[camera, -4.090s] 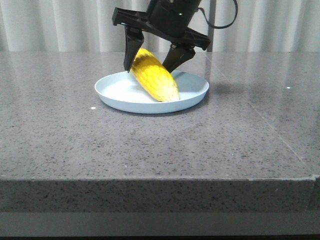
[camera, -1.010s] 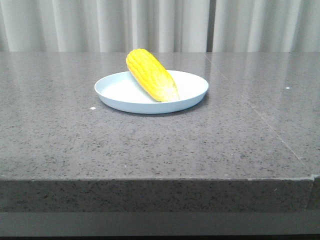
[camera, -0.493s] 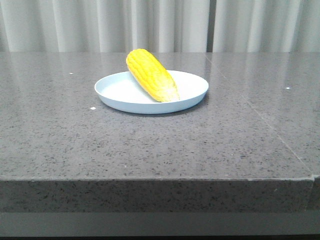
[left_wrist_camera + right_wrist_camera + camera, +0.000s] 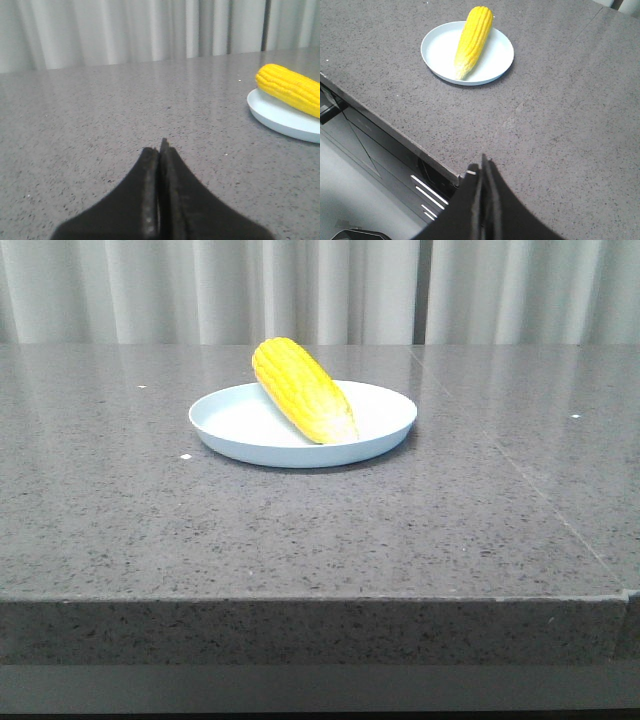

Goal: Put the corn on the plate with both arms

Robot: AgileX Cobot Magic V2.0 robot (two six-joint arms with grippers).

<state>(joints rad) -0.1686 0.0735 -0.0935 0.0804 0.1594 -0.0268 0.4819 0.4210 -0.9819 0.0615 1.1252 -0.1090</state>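
Observation:
The yellow corn (image 4: 302,390) lies across the pale blue-white plate (image 4: 235,425), its blunt end resting on the far rim and its paler tip down in the plate. It also shows in the left wrist view (image 4: 292,89) on the plate (image 4: 280,120) and in the right wrist view (image 4: 472,40) on the plate (image 4: 497,55). Neither gripper shows in the front view. My left gripper (image 4: 159,150) is shut and empty, low over the table, well away from the plate. My right gripper (image 4: 482,167) is shut and empty, high over the table's front edge.
The grey speckled stone table (image 4: 300,530) has its front edge (image 4: 300,598) near me. White curtains (image 4: 320,290) hang behind. In the right wrist view the table edge (image 4: 385,125) drops off to a dark frame and floor below.
About four seconds ago a gripper stood around the corn over the plate; it has since left the front view. In the last second nothing has moved.

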